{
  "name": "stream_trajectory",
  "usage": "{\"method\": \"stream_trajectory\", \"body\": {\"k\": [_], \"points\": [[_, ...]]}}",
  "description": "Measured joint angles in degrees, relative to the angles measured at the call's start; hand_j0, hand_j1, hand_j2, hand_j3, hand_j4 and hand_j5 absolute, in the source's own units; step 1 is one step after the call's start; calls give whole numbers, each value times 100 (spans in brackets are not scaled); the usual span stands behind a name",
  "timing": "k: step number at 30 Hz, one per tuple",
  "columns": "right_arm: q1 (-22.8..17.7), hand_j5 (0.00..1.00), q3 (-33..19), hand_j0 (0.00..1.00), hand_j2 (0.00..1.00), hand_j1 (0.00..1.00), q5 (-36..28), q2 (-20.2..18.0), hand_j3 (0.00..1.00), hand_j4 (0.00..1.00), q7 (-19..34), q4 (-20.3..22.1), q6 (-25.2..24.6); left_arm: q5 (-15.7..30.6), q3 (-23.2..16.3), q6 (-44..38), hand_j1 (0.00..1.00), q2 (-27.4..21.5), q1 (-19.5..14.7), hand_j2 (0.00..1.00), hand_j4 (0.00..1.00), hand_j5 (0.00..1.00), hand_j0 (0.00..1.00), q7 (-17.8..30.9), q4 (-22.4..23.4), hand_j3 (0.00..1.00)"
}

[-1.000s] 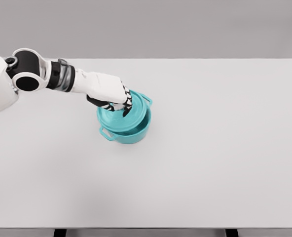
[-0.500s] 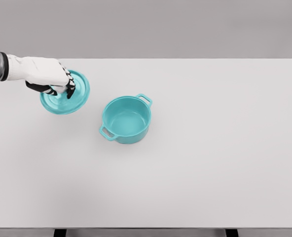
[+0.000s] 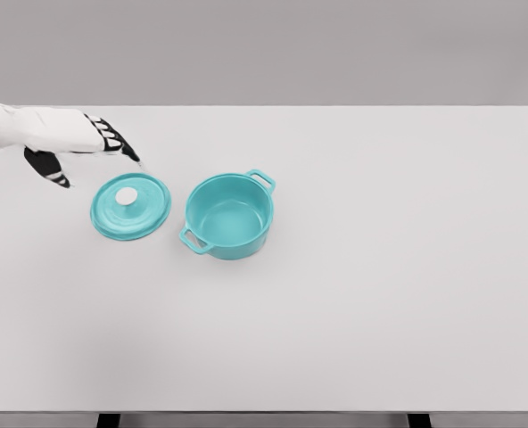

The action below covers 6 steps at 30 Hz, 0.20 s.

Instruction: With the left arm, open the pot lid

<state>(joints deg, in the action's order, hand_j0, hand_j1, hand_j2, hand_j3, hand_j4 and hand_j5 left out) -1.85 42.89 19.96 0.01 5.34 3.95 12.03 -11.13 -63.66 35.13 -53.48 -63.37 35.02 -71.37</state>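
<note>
As we read the head view from its left edge, we first met our left hand (image 3: 63,143) coming in over the white table (image 3: 380,294), the white forearm level and only the wrist and hand showing. Its fingers (image 3: 119,143) were stretched out toward the right, spread and holding nothing, with the thumb hanging down beneath the palm. We saw a clear gap between those fingertips and anything else.

Just below and to the right of the fingertips, the teal lid (image 3: 130,206) lay flat on the table, free of the hand. It sat right side up, its small pale knob (image 3: 126,196) facing up near the middle of the disc.

Further right of the hand, just beside the lid but not touching it, stood the teal pot (image 3: 229,217). It was upright and uncovered, so we looked straight into its bare interior. One loop handle pointed toward the lower left, on the side nearer the lid, and the other pointed toward the upper right, away from the hand.

Beyond the pot, well away from the hand, we saw only the plain tabletop running to the right edge, with a grey wall (image 3: 335,49) behind it.
</note>
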Motion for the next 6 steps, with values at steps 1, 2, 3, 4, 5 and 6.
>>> {"method": "stream_trajectory", "body": {"k": [1, 2, 3, 4, 5, 6], "points": [[0, 100, 0, 100, 100, 100, 0, 0, 100, 100, 0, 0, 0, 214, 14, 1, 100, -9, 26, 100, 100, 100, 100, 0, 233, 100], [0, 100, 0, 100, 100, 100, 0, 0, 100, 100, 0, 0, 0, 368, 23, 1, 100, -9, 26, 100, 100, 100, 100, 0, 431, 100], [0, 100, 0, 100, 100, 100, 0, 0, 100, 100, 0, 0, 0, 480, 30, 1, 100, -10, 26, 100, 100, 100, 100, 0, 576, 100], [0, 100, 0, 100, 100, 100, 0, 0, 100, 100, 0, 0, 0, 563, 35, 1, 100, -13, 26, 100, 100, 100, 100, 0, 680, 100], [0, 100, 0, 100, 100, 100, 0, 0, 100, 100, 0, 0, 0, 624, 38, 1, 100, -15, 26, 100, 100, 100, 100, 0, 754, 100], [0, 100, 0, 100, 100, 100, 0, 0, 100, 100, 0, 0, 0, 669, 40, 1, 100, -16, 26, 100, 100, 100, 100, 0, 808, 100]]}}
